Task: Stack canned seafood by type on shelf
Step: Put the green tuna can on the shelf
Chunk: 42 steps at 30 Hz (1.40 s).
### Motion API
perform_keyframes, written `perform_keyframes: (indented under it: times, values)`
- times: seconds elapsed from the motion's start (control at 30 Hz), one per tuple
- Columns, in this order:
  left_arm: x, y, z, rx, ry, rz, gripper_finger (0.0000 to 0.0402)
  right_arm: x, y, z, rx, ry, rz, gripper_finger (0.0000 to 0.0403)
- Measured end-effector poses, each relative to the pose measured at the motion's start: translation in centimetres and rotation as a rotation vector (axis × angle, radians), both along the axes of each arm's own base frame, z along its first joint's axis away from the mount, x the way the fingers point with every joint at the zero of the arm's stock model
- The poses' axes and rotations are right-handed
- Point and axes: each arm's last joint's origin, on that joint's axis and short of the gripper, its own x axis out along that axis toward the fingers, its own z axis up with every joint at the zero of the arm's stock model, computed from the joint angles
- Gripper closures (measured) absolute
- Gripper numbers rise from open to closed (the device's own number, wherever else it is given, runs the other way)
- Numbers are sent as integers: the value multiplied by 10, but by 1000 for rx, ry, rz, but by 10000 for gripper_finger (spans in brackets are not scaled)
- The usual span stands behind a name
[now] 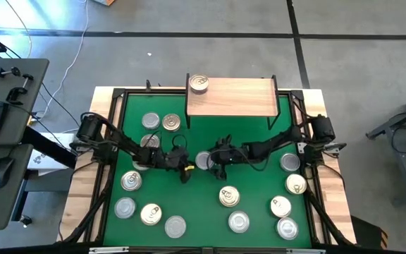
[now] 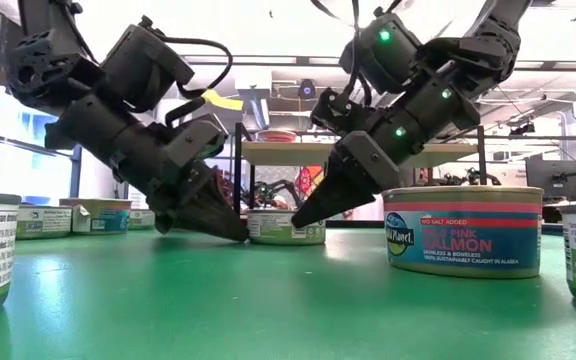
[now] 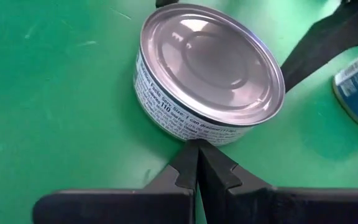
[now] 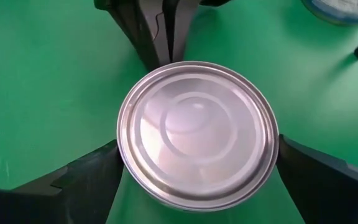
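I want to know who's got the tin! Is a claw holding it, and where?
The right claw sits wide around the silver-lidded tin, a finger at each side of its rim. The shut left claw only touches its side.

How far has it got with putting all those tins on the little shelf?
Barely started. One gold-lidded tin sits on the wooden shelf. Now the right gripper is open around a silver-lidded tin on the green mat, while the shut left gripper presses against its side. More than a dozen other tins lie scattered on the mat.
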Motion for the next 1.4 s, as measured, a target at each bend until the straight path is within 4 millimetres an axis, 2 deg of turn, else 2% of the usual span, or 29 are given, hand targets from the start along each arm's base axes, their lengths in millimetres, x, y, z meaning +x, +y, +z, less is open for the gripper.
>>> perform_keyframes:
  times: [0.3,0.63,0.9,1.07,1.2,1.4]
  values:
    - [1,2,1,37,-8,37,401,-8,-9,-7,70,-51,-43,17]
    - [1,4,1,57,-5,48,401,-6,-9,-26,24,-47,-13,17]
    - [1,4,1,65,-1,55,401,-5,-9,-26,43,-76,-34,19]
    - [0,5,0,68,18,69,401,-6,-4,-25,45,-89,-107,44]
    - [0,4,-1,41,47,75,401,-17,4,-24,53,-113,-157,53]
    - [-1,0,-2,53,57,67,401,-50,21,-12,64,-125,-227,55]
